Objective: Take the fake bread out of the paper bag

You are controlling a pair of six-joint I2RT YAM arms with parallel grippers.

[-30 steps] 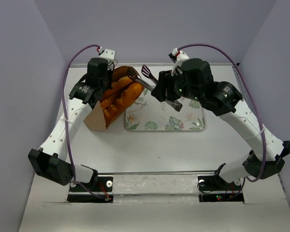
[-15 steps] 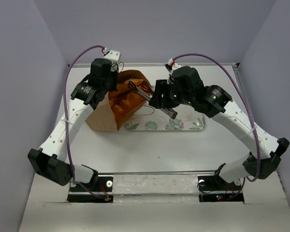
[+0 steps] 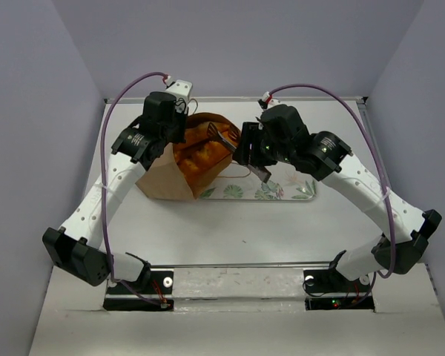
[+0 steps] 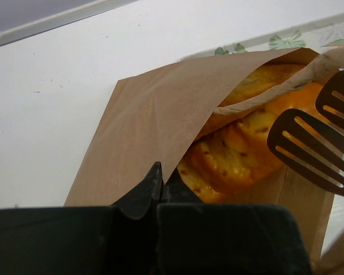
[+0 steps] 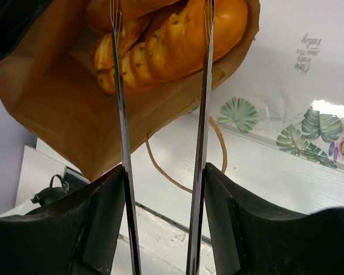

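The brown paper bag (image 3: 165, 178) lies on its side, mouth toward the right, with several glossy golden-orange loaves of fake bread (image 3: 196, 157) inside. My left gripper (image 3: 182, 124) is shut on the bag's upper rim and holds the mouth open; in the left wrist view its fingertips (image 4: 159, 172) pinch the paper (image 4: 143, 114) over the bread (image 4: 241, 157). My right gripper (image 3: 251, 152) holds black slotted tongs (image 3: 221, 138). The tong blades (image 4: 312, 146) are spread at the bag mouth, in front of the bread (image 5: 172, 34). The right wrist view shows the gripper (image 5: 163, 172), tong arms (image 5: 204, 86) and bag (image 5: 63, 109).
A white tray with a leaf print (image 3: 282, 189) lies right of the bag, under my right arm. A twisted paper handle loop (image 5: 221, 143) hangs from the bag over the tray's edge (image 5: 309, 114). Purple walls close in the back and both sides.
My right gripper moved down and kept the tongs at the bag mouth. My left gripper shifted right, moving the bag rim; the bag slid toward the tray and closed more over the bread.
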